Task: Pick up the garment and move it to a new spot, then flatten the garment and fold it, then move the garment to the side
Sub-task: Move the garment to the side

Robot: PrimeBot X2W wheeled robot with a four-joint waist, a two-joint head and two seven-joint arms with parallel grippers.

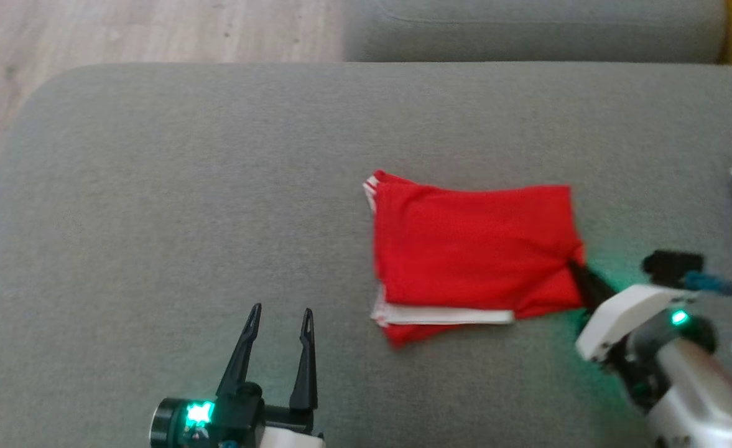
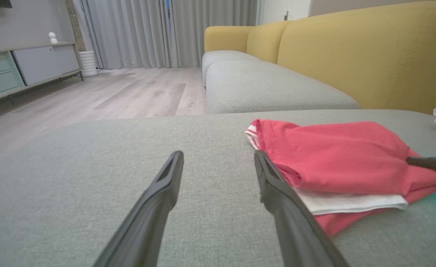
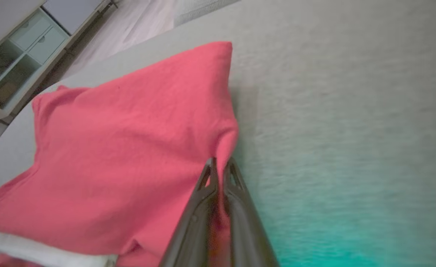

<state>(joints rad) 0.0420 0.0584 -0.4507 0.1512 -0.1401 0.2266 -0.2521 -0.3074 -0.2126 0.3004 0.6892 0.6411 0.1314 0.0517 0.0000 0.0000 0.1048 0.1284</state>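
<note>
Folding looks done. Your right pincer [image 1: 574, 266] pinches the garment [image 1: 471, 249] at its right edge, and your left pincer [image 1: 282, 317] hangs spread to its left. Next, slide it aside without spilling the fold.

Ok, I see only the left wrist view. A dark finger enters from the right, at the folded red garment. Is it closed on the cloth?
Observer: Yes. The right wrist view shows the right gripper shut, its fingers pinching the edge of the red garment.
Operator: And does my left finger touch the cloth?
Observer: No. In the head view the left gripper stands open, with bare grey cushion between it and the garment.
</note>
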